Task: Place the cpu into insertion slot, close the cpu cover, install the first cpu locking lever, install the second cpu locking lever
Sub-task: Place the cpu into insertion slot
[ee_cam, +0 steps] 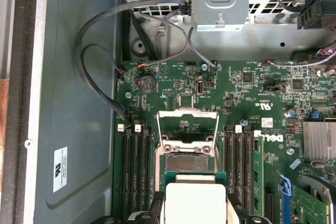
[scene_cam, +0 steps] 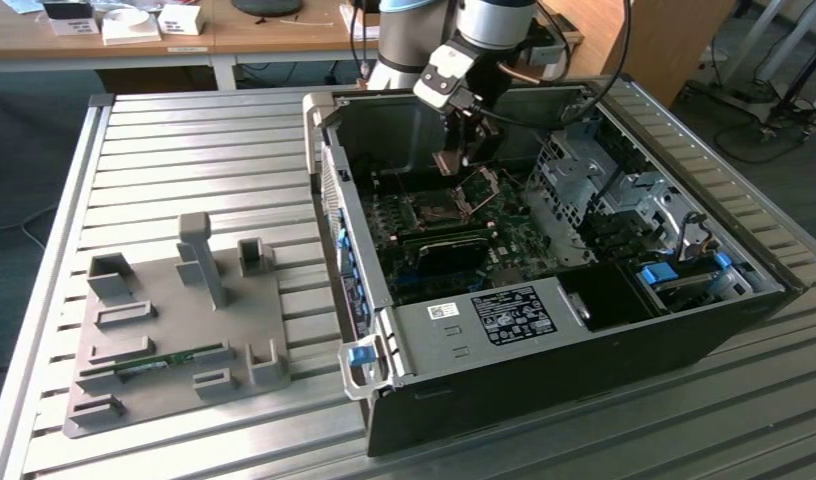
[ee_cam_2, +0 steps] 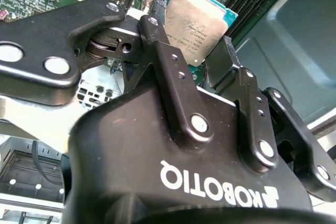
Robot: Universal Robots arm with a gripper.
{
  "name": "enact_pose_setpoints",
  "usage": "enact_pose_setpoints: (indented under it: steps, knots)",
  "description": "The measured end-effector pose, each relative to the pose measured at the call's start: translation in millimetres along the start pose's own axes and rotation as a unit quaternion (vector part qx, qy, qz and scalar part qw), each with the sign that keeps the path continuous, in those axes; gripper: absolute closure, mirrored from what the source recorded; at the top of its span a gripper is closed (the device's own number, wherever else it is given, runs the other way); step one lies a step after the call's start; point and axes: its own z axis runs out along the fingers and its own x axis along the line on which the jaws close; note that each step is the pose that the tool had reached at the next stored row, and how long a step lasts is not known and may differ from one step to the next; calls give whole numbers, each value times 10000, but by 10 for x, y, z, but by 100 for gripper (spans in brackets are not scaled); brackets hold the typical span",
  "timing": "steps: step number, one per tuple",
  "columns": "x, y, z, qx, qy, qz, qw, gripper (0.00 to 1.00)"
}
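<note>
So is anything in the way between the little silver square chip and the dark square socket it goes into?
Nothing visible is. The black gripper holds the silver-topped square chip close to the dark square socket on the green board, and the thin metal cover frame is swung up, off the opening.

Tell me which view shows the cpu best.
The second wrist view: the cpu sits close and central, grey metal top and green edge plain, pinched in the hand. The first wrist view shows its pale top, cut by the picture's edge; the exterior view, a small sliver at the hand's tip.
</note>
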Motion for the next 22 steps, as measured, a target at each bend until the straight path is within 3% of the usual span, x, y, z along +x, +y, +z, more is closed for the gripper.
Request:
enact_pose_setpoints:
  steps: [22]
  knots:
    - [0,-26,29,11,-1,0,10000,46]
